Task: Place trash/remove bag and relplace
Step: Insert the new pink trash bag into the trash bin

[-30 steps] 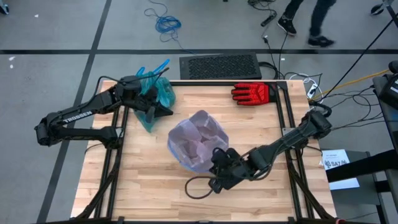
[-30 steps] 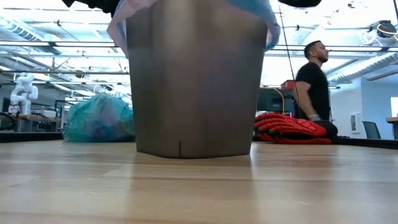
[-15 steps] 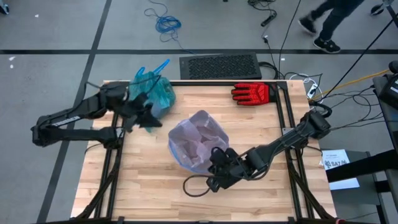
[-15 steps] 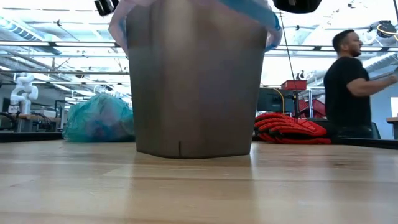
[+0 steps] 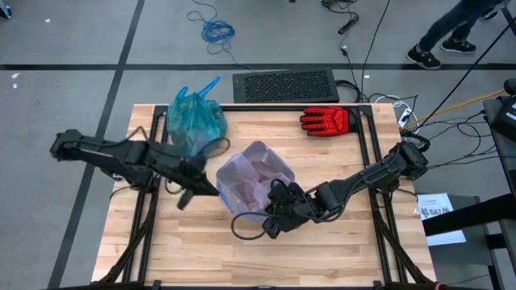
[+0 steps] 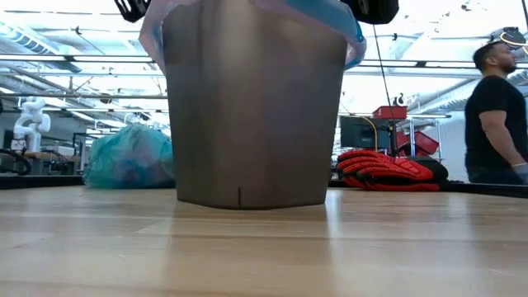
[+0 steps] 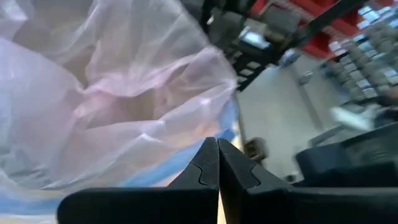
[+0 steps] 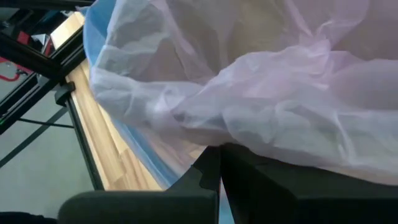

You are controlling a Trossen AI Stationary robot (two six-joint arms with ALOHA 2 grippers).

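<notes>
High view, left arm: I have swung it off the teal bag (image 5: 193,119) and across to the bin (image 6: 252,107); the left gripper (image 5: 211,189) now sits at the bin's left rim, where a second ago it was up against the teal bag.
Left gripper state: fingers pressed together with nothing between them in the left wrist view (image 7: 217,167); the pink liner (image 7: 106,93) fills the view just ahead of the tips.
Teal bag: full and knotted, sitting alone at the table's (image 5: 210,250) far left corner, well apart from both grippers; in the low view it rests on the wood to the left of the bin (image 6: 130,157). I judge the removal step done.
Trash: I cannot make out any scraps; presumably inside the teal bag, but the plastic hides them.
Pink liner: draped into the bin with its blue strip folded over the rim (image 5: 256,179); it looks loose and crumpled, not yet pulled snug.
Right gripper: at the bin's near right rim (image 5: 272,219), closed, its tips against the liner's folded edge in the right wrist view (image 8: 219,163); whether it pinches plastic I cannot tell. Compared with a second ago it has shifted slightly left, closer under the rim.
Meaning for the task: with both grippers at opposite sides of the rim, I read the job as being in its last part, seating the new liner.
Red glove: unmoved at the far right of the table (image 5: 326,121).
Person: has walked on; only legs show at the high view's top right (image 5: 451,28).
</notes>
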